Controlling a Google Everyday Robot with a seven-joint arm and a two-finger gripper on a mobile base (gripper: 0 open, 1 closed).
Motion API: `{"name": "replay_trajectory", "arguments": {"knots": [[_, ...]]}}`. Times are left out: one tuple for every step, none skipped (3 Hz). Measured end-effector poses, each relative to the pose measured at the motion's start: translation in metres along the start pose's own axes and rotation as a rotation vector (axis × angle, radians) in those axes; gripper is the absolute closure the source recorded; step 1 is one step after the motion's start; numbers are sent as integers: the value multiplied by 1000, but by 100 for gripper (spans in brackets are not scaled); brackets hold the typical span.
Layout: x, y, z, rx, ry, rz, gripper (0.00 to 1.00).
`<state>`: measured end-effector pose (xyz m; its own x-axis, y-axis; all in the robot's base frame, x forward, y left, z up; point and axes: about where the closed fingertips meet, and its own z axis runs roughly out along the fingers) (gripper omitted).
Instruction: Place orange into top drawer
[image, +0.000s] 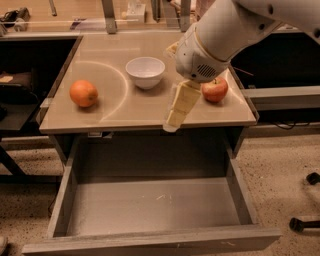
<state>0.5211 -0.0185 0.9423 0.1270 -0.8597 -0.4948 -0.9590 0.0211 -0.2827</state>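
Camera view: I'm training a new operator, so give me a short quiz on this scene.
1. True or false: the orange lies in the top drawer.
2. Which stands between the orange and the apple? A) white bowl B) mug C) plate
3. Near which tabletop edge does the hand hang?
Key: 1 false, it sits on the tabletop; 2 A; 3 the front edge, left of the apple.
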Motion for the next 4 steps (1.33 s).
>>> {"name": "replay_trajectory", "arguments": {"knots": [[-23,-14,31,18,-110,-32,0],[-43,-39,63,7,-201,-74,0],[-44,-39,63,6,-202,-75,0],[-47,-52,96,-4,-233,-38,0]]}}
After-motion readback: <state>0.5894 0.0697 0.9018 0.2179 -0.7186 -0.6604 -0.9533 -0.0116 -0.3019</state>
